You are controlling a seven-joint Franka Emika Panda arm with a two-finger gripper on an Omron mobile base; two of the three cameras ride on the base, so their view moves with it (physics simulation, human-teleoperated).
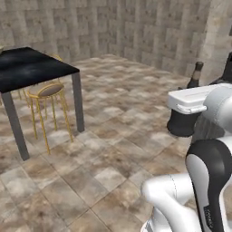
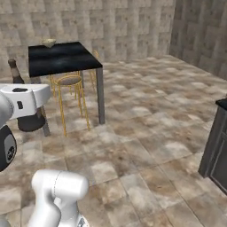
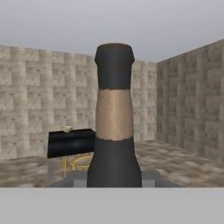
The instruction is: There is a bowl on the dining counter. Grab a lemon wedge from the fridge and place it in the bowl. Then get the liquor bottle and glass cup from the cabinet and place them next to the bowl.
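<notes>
The liquor bottle (image 3: 114, 131), dark with a brownish band on its thin neck, stands upright right before the hand camera. Its neck (image 1: 197, 72) rises above my white hand and its squat body (image 1: 181, 124) hangs below, well off the floor. My gripper (image 1: 188, 108) is shut on the bottle; the fingers themselves are hidden. The dining counter (image 2: 62, 57), a black marbled slab on grey legs, stands some way ahead. The pale bowl (image 2: 48, 42) sits at its far edge, small in the hand view as bowl (image 3: 66, 129).
Yellow-legged stools (image 2: 68, 80) stand under the counter, one stool (image 1: 47, 90) near its front leg. A dark cupboard (image 2: 217, 142) stands at the right. Stone walls close the room, with tiled floor (image 1: 113, 136) between me and the counter.
</notes>
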